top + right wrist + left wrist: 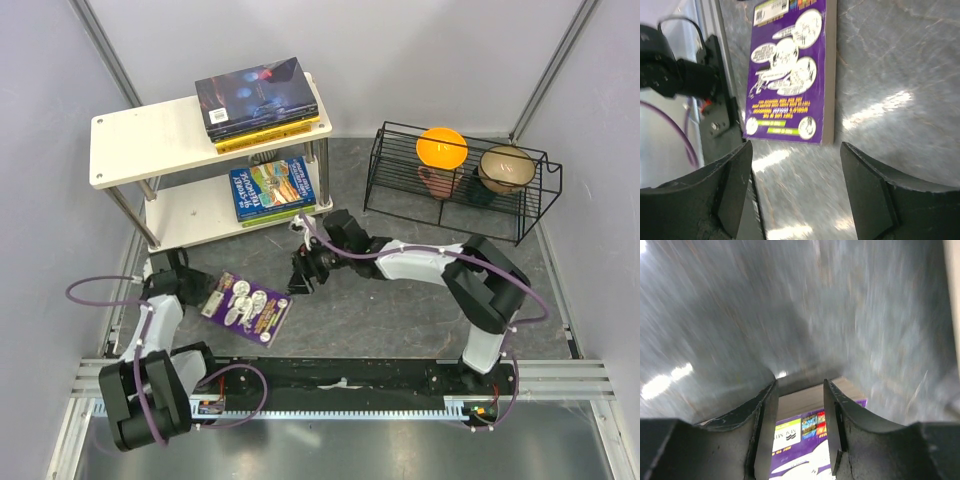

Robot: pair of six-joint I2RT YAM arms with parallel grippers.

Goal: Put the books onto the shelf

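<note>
Purple book (246, 309) flat on the grey table (400, 320), near the shelf (130, 150) with other books (262, 95)

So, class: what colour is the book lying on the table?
Purple paperback book, white cartoon patches; best in right wrist view.

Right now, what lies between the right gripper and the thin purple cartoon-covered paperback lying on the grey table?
Nothing: the right wrist view shows only bare grey tabletop between the right gripper and the near edge of the thin purple cartoon-covered paperback.

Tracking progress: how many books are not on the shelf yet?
1: the purple book, on the table in front of the shelf. Others may be hidden from view.
</note>
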